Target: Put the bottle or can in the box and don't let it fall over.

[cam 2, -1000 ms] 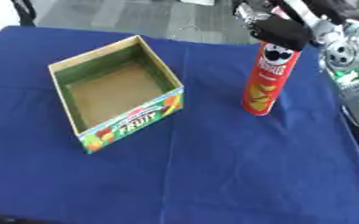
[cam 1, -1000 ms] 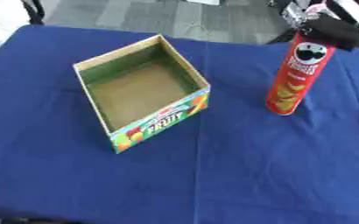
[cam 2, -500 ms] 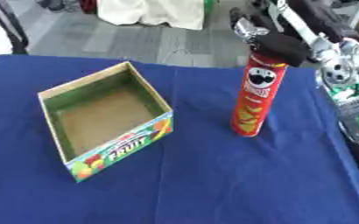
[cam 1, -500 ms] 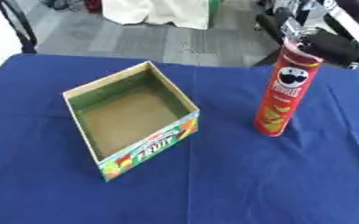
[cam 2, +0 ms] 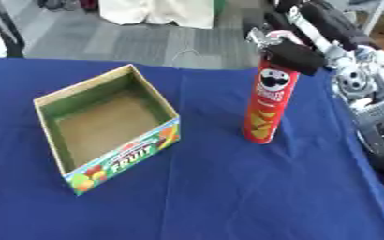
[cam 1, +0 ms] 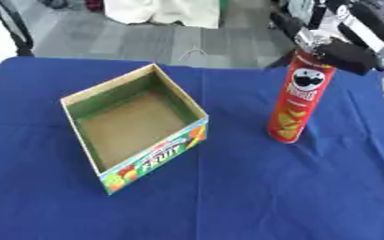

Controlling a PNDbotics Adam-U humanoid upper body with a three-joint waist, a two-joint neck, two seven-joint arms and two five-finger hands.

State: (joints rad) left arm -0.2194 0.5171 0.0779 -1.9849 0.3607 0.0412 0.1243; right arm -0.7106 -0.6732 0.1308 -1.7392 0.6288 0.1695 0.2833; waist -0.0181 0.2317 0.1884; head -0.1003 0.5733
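L→R: box sits left-centre on the blue tablecloth. Cardboard, open top, green inner walls, "FRUIT" print on the near side. Nothing inside; brown floor fully visible.

Right of it, well apart: tall red chip can, upright, base on the cloth, maybe a slight lean, can't say if that's just cam tilt. Bare cloth between can and box.

Top right: right hand coming in from the upper corner, at the can's top end. Black fingers look wrapped over the lid/upper rim on the far-right side, so reads as gripping the can top. Contact not crisp though, and thumb side is hidden behind the can.

Left hand: not visible in either eye view.

Progress, my read: early. Grasp at the top looks made or nearly made; can not lifted, still on the table. Nothing in the box yet.

Left to do: lift the can clear of the cloth, carry it left over the box's near-right wall, lower it onto the box floor, release w/o tipping.

Risk: can is tall and narrow, held high up, so the bottom can swing. If the base clips the box wall on the way in, it likely topples or shoves the box. Set it down flat mid-floor before letting go.
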